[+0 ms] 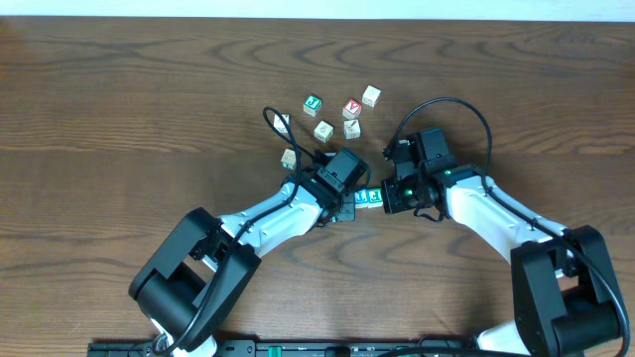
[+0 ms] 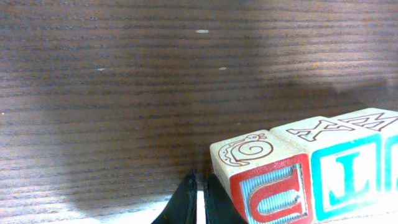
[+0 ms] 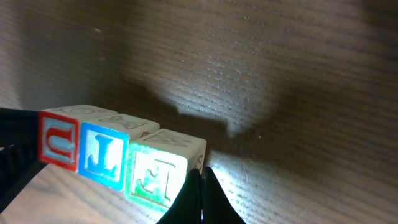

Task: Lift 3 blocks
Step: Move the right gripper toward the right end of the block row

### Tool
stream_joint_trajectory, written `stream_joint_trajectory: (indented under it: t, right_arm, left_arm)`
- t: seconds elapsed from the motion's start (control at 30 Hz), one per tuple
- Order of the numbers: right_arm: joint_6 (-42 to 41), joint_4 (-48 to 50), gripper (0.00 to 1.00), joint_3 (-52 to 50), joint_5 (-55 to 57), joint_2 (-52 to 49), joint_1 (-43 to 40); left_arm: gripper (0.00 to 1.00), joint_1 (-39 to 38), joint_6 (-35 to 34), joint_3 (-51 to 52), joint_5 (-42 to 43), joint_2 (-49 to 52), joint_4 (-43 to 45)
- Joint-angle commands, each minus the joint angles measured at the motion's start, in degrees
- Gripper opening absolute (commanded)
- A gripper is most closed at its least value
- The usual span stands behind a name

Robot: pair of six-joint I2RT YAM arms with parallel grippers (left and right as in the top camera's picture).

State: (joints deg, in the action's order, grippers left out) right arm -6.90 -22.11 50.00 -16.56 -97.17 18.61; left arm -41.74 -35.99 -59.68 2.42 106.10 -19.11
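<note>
On the dark wood-grain table [image 1: 119, 89], at overhead centre, a red-faced wooden letter cube [image 2: 267, 186], a blue-faced cube [image 2: 345, 174] and a green-faced cube [image 3: 155, 171] sit in one row between the clenched left gripper [image 2: 198, 202] and clenched right gripper [image 3: 200, 193], loose pale cubes [image 1: 323, 129] lying nearby above.

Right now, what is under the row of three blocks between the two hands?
Only wooden table shows below the red block, blue block and green block; their undersides are hidden.
</note>
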Motion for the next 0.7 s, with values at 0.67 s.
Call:
stream_joint_trajectory:
  t: [0.67]
  right_arm:
    - [1.88,2.05,0.01,-0.42,-4.98,-3.28,1.97]
  left_arm:
    - [0.08,-0.11,0.13,0.55,1.86,0.94,2.47]
